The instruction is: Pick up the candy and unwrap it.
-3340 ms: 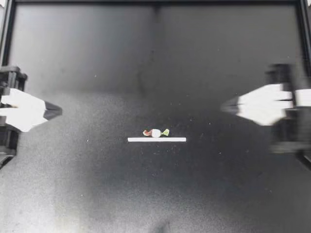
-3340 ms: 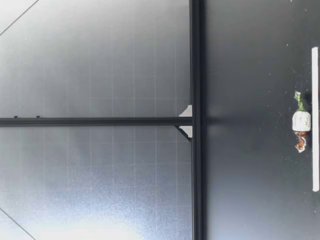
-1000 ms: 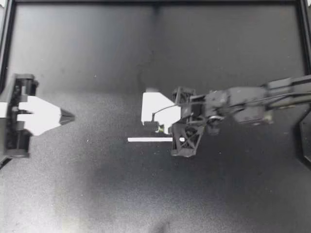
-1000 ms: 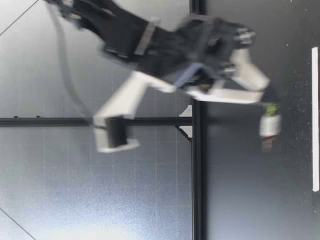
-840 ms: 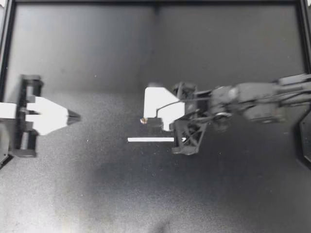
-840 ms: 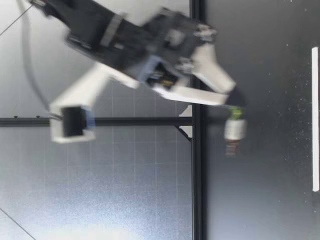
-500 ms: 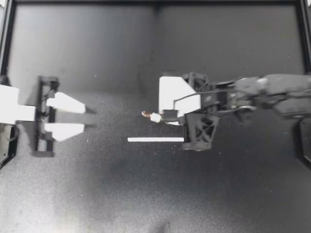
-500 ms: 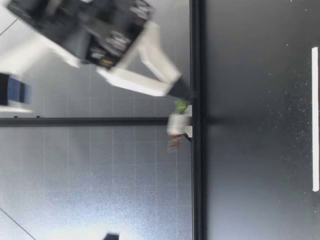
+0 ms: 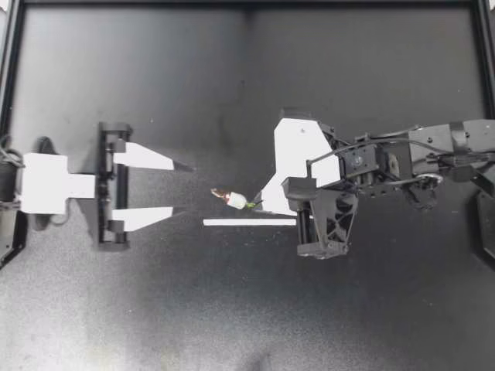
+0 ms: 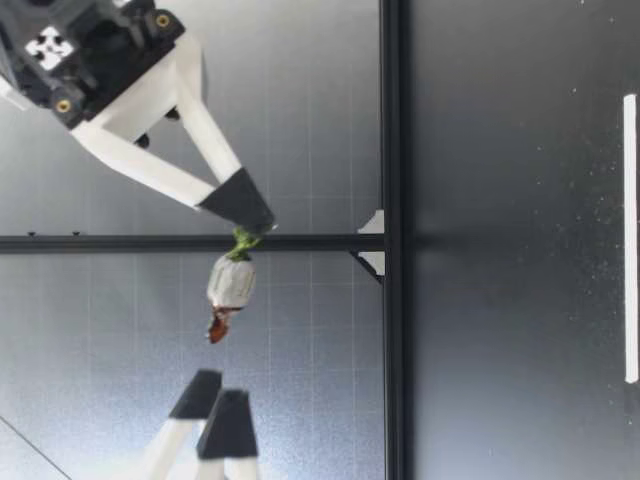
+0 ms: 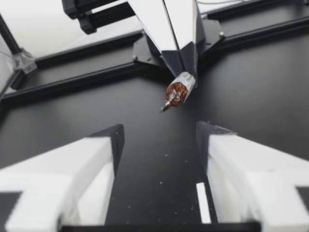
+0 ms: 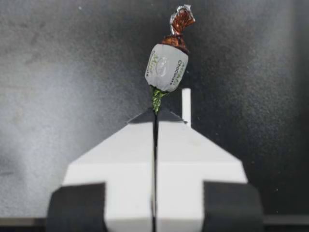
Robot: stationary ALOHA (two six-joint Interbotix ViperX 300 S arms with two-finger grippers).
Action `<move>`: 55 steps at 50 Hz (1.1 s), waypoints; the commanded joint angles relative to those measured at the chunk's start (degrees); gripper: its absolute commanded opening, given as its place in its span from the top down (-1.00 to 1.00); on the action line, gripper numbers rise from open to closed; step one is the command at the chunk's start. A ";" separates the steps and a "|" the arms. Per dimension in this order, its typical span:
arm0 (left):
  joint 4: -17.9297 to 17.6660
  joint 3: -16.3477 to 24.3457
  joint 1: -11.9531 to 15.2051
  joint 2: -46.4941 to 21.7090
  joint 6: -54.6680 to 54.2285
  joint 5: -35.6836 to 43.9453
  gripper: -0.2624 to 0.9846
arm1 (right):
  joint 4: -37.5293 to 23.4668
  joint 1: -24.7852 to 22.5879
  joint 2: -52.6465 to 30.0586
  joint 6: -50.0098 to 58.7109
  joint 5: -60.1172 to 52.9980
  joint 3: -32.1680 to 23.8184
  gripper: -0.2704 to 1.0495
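Note:
The candy (image 9: 234, 199) has a white body, a green twist at one end and a brown twist at the other. My right gripper (image 9: 255, 205) is shut on the green twist and holds the candy in the air, high above the table. In the right wrist view the candy (image 12: 167, 60) sticks straight out ahead of the shut gripper (image 12: 155, 116). My left gripper (image 9: 186, 188) stands open, facing the brown twist with a short gap. In the left wrist view the candy (image 11: 178, 92) hangs ahead of the gripper (image 11: 159, 133). In the low view the candy (image 10: 231, 283) lies between both grippers.
A thin white strip (image 9: 249, 222) lies flat on the black table (image 9: 232, 309), just under and in front of the candy. A black frame rail (image 9: 247, 4) borders the table on its far side.
My right gripper has moved in toward the middle and lifted the candy off the table. My left arm has moved in toward the middle and its fingers have opened.

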State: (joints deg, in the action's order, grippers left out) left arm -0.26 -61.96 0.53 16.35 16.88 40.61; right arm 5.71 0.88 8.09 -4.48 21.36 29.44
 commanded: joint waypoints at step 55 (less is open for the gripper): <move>0.09 6.86 -1.85 -6.06 0.09 0.09 0.86 | 0.35 -0.62 0.88 -0.09 -1.58 -0.35 0.92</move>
State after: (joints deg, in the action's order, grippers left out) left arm 0.53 -56.43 -1.23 9.67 16.96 40.25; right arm 5.89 0.62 8.00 -4.66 20.21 30.06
